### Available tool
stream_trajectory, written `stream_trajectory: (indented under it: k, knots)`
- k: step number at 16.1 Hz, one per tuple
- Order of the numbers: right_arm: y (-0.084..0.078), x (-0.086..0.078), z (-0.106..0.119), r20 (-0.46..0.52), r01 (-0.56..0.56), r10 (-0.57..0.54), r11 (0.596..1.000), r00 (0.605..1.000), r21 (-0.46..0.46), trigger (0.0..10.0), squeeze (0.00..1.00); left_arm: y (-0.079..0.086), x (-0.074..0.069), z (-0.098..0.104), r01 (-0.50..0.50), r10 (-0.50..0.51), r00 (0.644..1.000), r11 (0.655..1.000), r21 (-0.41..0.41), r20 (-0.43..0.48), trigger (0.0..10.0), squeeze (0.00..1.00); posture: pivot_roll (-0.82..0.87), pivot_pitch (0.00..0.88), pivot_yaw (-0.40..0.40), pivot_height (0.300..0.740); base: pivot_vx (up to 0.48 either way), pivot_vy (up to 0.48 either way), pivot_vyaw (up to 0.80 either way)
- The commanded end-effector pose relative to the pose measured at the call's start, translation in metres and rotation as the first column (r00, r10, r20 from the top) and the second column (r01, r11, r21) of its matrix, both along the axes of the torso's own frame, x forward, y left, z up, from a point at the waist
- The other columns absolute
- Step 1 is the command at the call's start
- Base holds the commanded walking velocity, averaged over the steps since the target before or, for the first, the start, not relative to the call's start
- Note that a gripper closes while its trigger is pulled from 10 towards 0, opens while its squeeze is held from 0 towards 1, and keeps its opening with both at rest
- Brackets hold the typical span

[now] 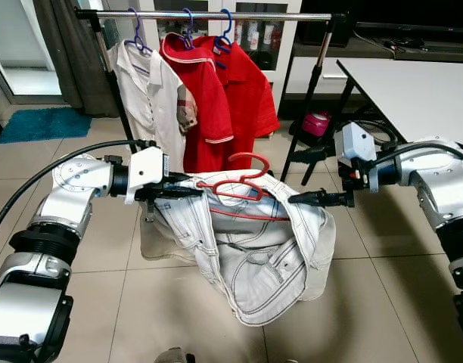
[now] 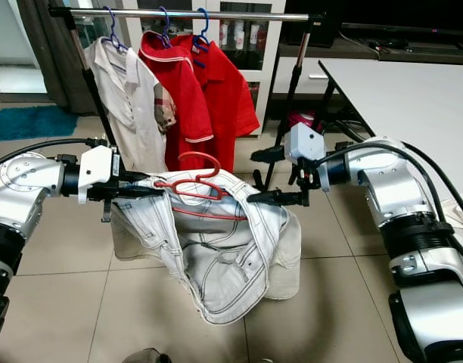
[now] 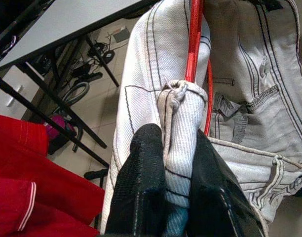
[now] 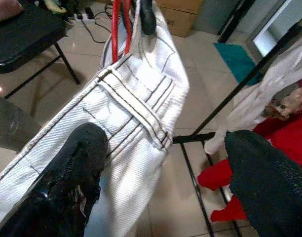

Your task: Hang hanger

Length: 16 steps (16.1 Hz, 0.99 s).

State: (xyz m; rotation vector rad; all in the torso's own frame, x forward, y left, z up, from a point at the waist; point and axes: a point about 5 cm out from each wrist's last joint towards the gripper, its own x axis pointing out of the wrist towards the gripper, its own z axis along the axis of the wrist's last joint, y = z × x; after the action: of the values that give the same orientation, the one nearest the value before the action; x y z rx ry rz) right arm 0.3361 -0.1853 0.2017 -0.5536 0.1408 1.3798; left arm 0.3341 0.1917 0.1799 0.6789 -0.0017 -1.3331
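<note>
A red hanger [image 1: 243, 180] carries a pale denim garment [image 1: 250, 261] that sags between my two arms above the floor. My left gripper [image 1: 178, 189] is shut on a bunched fold of that denim at the hanger's left end; its fingers [image 3: 141, 187] pinch the cloth where the red hanger [image 3: 194, 39] emerges. My right gripper [image 1: 293, 179] is open at the hanger's right end. Its lower finger [image 4: 72, 177] rests against the denim [image 4: 136, 123], while the other finger [image 4: 269, 182] stands apart. The hanger's hook points up, below the rail [image 1: 216, 14].
The clothes rack rail holds a white shirt [image 1: 152, 98] and two red shirts [image 1: 235, 98] on blue hangers. Its black leg [image 1: 311, 98] slants down on the right. A white table [image 1: 413, 91] stands at the right, and a teal mat [image 1: 42, 123] lies far left.
</note>
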Motion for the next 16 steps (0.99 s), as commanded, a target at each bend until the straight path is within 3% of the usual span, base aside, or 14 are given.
stream_trajectory:
  k: [1, 3, 4, 5, 6, 7, 8, 12, 16]
  knots:
    - [0.004, -0.002, -0.002, -0.014, -0.054, 0.054, 0.998, 0.998, -0.028, 10.0, 0.0, -0.008, 0.002, 0.017, 0.039, -0.037, 0.997, 0.999, -0.025, 0.071, 0.0, 0.0, -0.12, 0.0, -0.027, 0.74, 0.0, 0.0, 0.0]
    - [0.007, -0.008, -0.01, -0.063, -0.109, 0.106, 0.993, 0.992, -0.036, 9.5, 0.0, -0.007, 0.002, 0.018, 0.035, -0.033, 0.997, 0.999, -0.03, 0.071, 0.0, 0.0, -0.12, 0.0, -0.028, 0.74, 0.0, 0.0, 0.0]
    - [0.009, -0.009, -0.014, -0.08, -0.125, 0.123, 0.992, 0.989, -0.029, 8.3, 0.0, -0.007, 0.003, 0.018, 0.033, -0.031, 0.997, 0.999, -0.033, 0.07, 0.0, 0.0, -0.12, 0.0, -0.028, 0.74, 0.0, 0.0, 0.0]
    - [0.01, -0.009, -0.015, -0.085, -0.13, 0.128, 0.991, 0.988, -0.026, 8.0, 0.0, -0.007, 0.003, 0.018, 0.033, -0.03, 0.997, 0.999, -0.034, 0.069, 0.0, 0.0, -0.12, 0.0, -0.028, 0.74, 0.0, 0.0, 0.0]
    - [0.012, -0.01, -0.015, -0.091, -0.138, 0.135, 0.99, 0.987, -0.021, 6.8, 0.0, -0.006, 0.003, 0.018, 0.032, -0.03, 0.997, 0.999, -0.034, 0.068, 0.0, 0.0, -0.12, 0.0, -0.027, 0.74, 0.0, 0.0, 0.0]
    - [0.013, -0.011, -0.016, -0.099, -0.151, 0.149, 0.988, 0.984, -0.014, 5.0, 0.0, -0.006, 0.003, 0.018, 0.032, -0.029, 0.998, 0.999, -0.035, 0.064, 0.0, 0.0, -0.12, 0.0, -0.026, 0.74, 0.0, 0.0, 0.0]
    - [0.014, -0.012, -0.016, -0.103, -0.156, 0.154, 0.988, 0.983, -0.012, 4.5, 0.0, -0.006, 0.003, 0.018, 0.031, -0.029, 0.998, 0.999, -0.037, 0.063, 0.0, 0.0, -0.12, 0.0, -0.026, 0.74, 0.0, 0.0, 0.0]
    - [0.02, -0.013, -0.022, -0.118, -0.166, 0.163, 0.986, 0.98, -0.014, 0.0, 0.0, -0.01, 0.004, 0.02, 0.037, -0.034, 0.997, 0.998, -0.048, 0.067, 0.0, 0.0, -0.12, 0.0, -0.025, 0.74, 0.0, 0.0, 0.0]
    - [0.025, -0.013, -0.023, -0.127, -0.17, 0.168, 0.985, 0.978, -0.008, 0.0, 0.0, -0.013, 0.006, 0.023, 0.039, -0.034, 0.997, 0.997, -0.065, 0.074, 0.0, 0.0, -0.12, 0.0, -0.026, 0.74, 0.0, 0.0, 0.0]
